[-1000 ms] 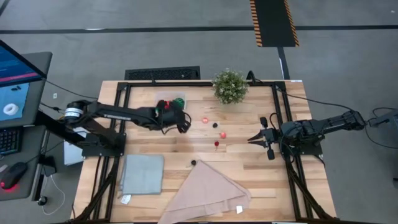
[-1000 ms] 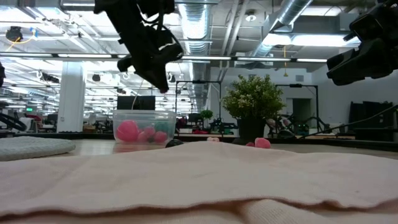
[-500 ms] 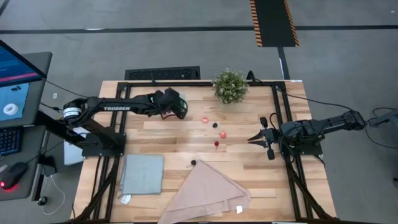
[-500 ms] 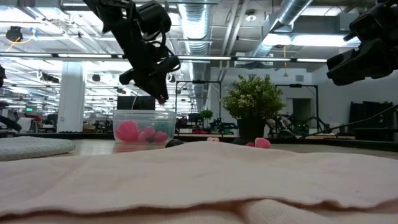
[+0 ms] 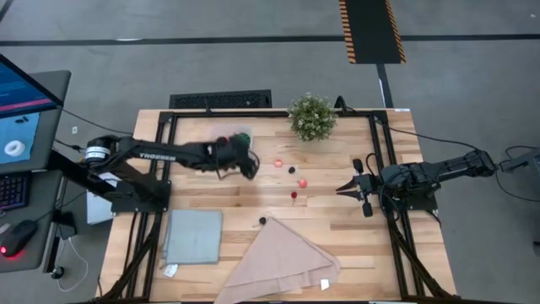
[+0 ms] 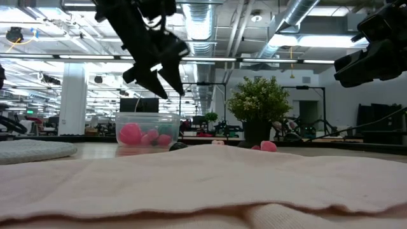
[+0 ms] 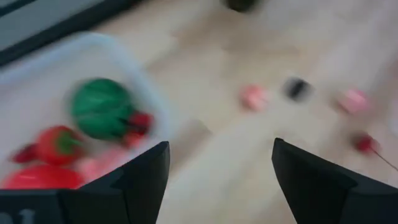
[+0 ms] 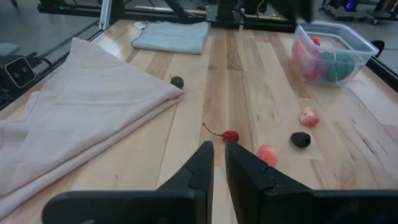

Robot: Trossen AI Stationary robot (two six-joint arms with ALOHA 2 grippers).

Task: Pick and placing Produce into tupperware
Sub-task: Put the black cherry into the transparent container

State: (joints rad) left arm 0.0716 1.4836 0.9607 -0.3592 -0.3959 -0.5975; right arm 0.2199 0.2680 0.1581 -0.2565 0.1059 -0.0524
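Note:
The clear tupperware [image 5: 237, 136] stands on the wood at the far left, partly under my left arm. It holds a round green piece [image 7: 101, 109] and red and pink produce [image 6: 131, 133]. My left gripper [image 5: 251, 168] hangs open and empty above the tupperware's right end [image 6: 166, 84]. More produce lies on the table to its right: a pink piece [image 5: 278, 163], a dark one [image 5: 292, 170], a red-pink one [image 5: 301, 182], a stemmed red one [image 8: 231, 135] and a dark one [image 5: 262, 221]. My right gripper [image 5: 341, 187] waits shut at the right.
A beige cloth [image 5: 283, 257] lies folded at the near edge, with a grey-blue cloth [image 5: 192, 236] to its left. A bushy potted plant [image 5: 312, 116] stands at the far edge. Black frame rails [image 5: 384, 152] run along the table's sides.
My left gripper has swung toward the far edge over the tupperware, then come back toward the near right of it. Its fingers, shut a second ago with a small pink bit at their tips, have opened wide and are empty. My right arm has kept still.

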